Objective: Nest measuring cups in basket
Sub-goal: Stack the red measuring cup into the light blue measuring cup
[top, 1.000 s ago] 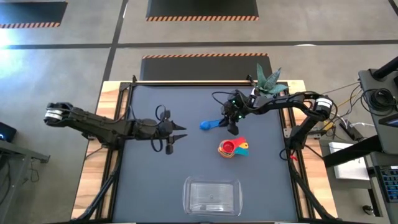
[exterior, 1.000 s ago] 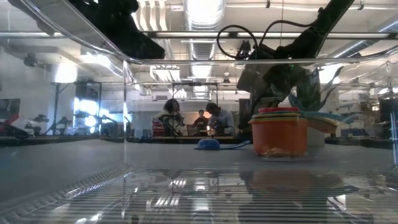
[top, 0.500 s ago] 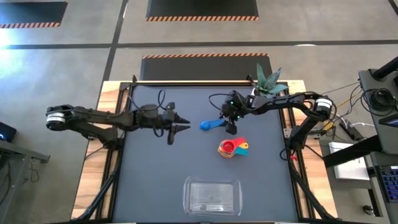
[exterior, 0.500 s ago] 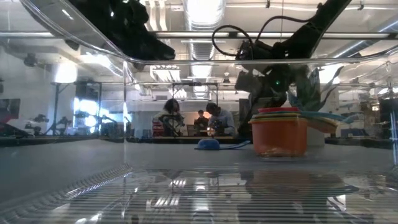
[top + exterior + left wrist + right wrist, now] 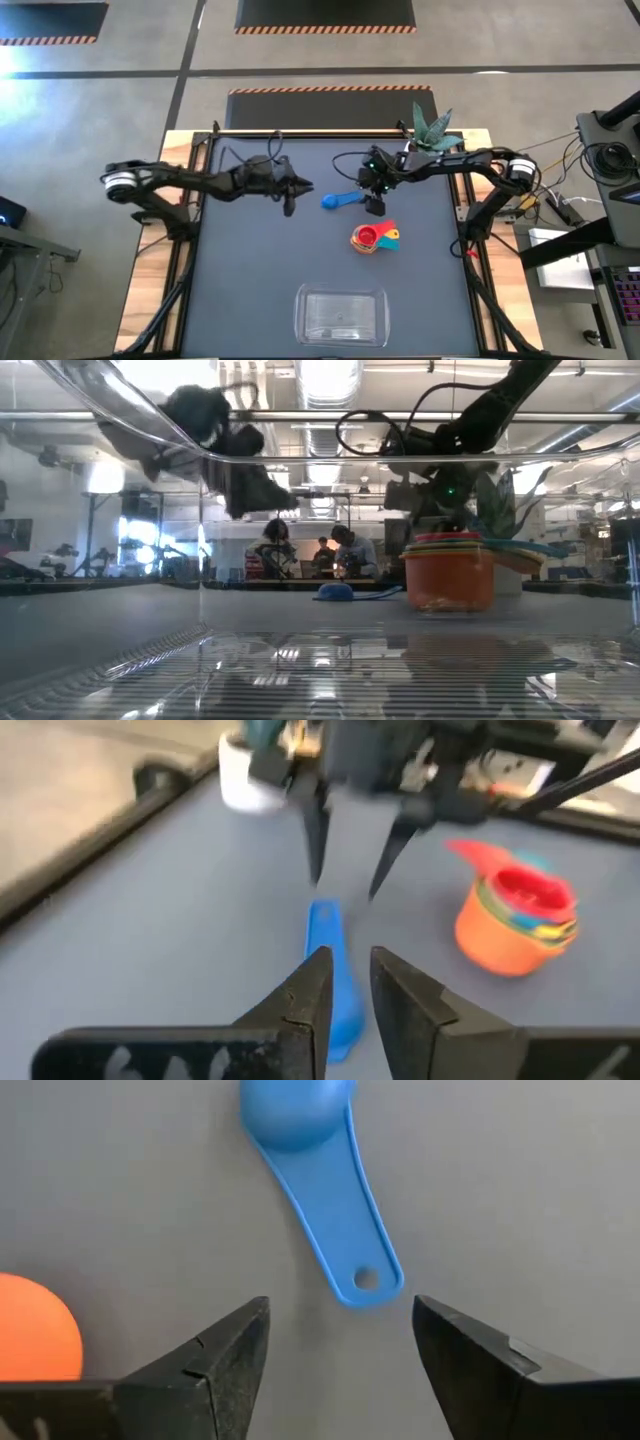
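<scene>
Most of the nesting looks done: a stack of measuring cups, red inside orange with others between, stands on the tabletop, well apart from the basket, which appears to hold no cup. One blue cup lies loose, upside down, beside the stack. The right gripper hovers over its handle, fingers spread wide and grasping nothing. The left gripper hangs near the blue cup's bowl end, fingers parted a little, also grasping nothing. Adding blue and moving everything into the basket seem to remain
</scene>
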Tool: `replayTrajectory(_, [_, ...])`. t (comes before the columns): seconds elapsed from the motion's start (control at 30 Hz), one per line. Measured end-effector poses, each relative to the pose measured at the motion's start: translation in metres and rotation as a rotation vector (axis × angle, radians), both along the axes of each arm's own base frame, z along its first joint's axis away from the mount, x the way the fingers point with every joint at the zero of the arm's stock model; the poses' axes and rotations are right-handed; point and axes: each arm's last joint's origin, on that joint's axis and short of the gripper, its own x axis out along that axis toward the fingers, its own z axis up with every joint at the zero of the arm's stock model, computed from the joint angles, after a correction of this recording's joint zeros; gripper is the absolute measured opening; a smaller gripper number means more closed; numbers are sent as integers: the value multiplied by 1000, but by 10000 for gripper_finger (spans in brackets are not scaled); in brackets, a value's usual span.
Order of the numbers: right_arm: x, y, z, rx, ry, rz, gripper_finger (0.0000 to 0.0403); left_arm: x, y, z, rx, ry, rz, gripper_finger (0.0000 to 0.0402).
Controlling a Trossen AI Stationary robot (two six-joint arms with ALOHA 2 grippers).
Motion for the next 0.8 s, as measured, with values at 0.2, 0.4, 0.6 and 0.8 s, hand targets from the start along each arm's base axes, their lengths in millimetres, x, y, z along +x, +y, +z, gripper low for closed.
replayTrajectory(0.2, [-3, 1, 5, -10, -13, 6, 224, 27, 8, -23, -74, 65, -87, 95])
replayTrajectory(0.4, [-14, 7, 14, 7, 13, -2, 224, 53, 17, -25, -79, 91, -116, 152])
replayTrajectory(0.6, [-35, 17, 35, 20, -33, -49, 224, 79, 26, -13, -17, 196, -152, 195])
replayTrajectory(0.8, [-56, 28, 50, 0, -106, -102, 224, 96, 33, -13, 20, 310, -166, 223])
